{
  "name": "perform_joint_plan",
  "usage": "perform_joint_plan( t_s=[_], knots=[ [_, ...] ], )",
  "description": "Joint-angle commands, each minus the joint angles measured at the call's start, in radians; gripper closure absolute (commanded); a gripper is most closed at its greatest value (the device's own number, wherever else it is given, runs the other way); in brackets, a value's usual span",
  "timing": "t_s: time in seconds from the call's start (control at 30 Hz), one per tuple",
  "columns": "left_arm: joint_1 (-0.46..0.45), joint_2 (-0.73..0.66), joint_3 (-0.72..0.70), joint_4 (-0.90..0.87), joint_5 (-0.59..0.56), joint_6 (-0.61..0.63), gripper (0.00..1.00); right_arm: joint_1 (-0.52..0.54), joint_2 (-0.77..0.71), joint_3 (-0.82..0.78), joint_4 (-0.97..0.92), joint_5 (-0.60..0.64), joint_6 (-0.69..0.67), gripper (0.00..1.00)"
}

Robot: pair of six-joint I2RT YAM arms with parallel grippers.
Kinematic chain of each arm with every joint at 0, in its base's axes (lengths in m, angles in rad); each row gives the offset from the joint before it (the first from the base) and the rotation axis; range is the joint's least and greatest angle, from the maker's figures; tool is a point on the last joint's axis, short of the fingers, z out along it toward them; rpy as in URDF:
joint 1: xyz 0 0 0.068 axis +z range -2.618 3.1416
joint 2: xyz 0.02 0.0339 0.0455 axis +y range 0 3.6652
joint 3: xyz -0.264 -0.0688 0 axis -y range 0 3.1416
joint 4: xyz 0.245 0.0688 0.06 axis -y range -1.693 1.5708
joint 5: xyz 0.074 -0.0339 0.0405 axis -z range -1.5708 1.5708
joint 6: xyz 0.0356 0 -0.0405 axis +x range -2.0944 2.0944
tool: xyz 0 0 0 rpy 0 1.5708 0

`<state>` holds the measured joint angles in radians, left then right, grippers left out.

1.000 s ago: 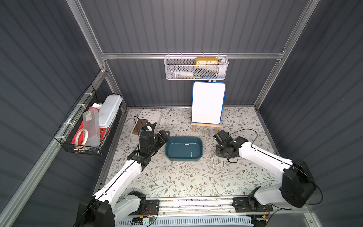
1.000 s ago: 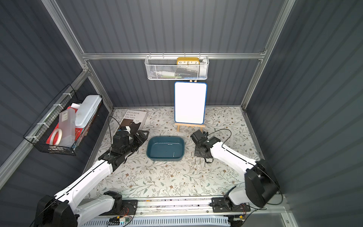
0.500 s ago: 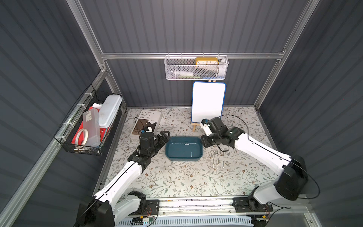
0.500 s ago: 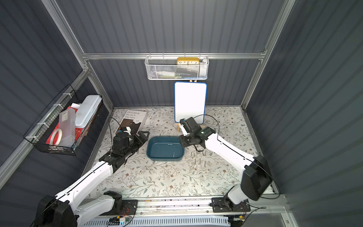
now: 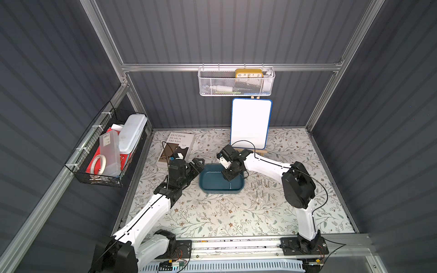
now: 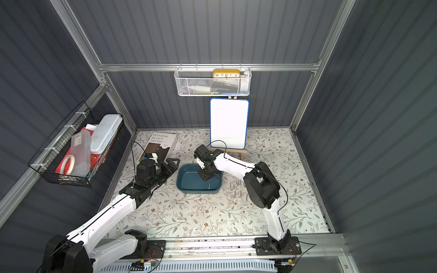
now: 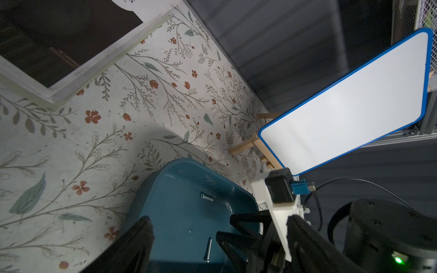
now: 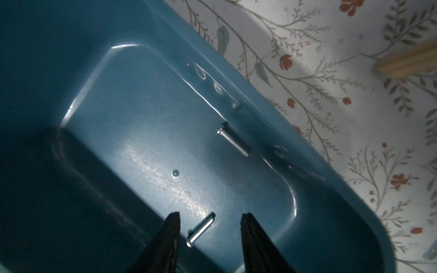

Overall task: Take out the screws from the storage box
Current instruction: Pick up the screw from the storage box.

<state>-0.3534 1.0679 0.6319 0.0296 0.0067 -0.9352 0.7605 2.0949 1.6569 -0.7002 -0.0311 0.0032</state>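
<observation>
Down inside the box (image 5: 212, 183) with the right gripper (image 8: 210, 216), tips close to the blue floor. Fingers (image 8: 169, 241) apart, not very wide, holding nothing. Right between them, one small screw (image 8: 201, 228), flat on the floor, touching neither finger. A bit farther in, close to the long wall, a second screw (image 8: 233, 141), flat too. Over at the left end of the box, the left gripper (image 5: 197, 165), high by the far corner, spread wide and holding nothing. Not touching the box. From the left wrist, the box corner in view between its two black fingers, and both screws inside again. Out on the table (image 5: 212, 217), just past the right end of the box, a bunch of screws (image 5: 261, 189), some side by side in a row, a few more a little nearer the front, all close to the right arm. Behind the box, a whiteboard (image 5: 250, 123) standing up by the back wall. Behind the left gripper, a book (image 5: 176, 146) flat on the table.
</observation>
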Motion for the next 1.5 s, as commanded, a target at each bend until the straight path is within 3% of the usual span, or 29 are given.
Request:
perform_joint_plan(
  t_s=[0.0, 0.33, 1.03, 1.47],
  knots=[
    [-0.001, -0.026, -0.021, -0.020, -0.009, -0.011, 0.08, 0.003, 0.029, 0.056, -0.028, 0.045, -0.037, 0.53],
    [-0.001, -0.044, -0.030, -0.051, -0.027, -0.031, 0.08, 0.004, 0.100, 0.096, -0.025, 0.120, -0.085, 0.53],
    [0.000, -0.073, -0.048, -0.046, -0.046, -0.062, 0.08, 0.011, 0.193, 0.159, -0.007, 0.143, -0.103, 0.54],
    [-0.001, -0.075, -0.050, -0.057, -0.049, -0.071, 0.09, 0.017, 0.233, 0.173, -0.016, 0.151, -0.072, 0.67]
  ],
)
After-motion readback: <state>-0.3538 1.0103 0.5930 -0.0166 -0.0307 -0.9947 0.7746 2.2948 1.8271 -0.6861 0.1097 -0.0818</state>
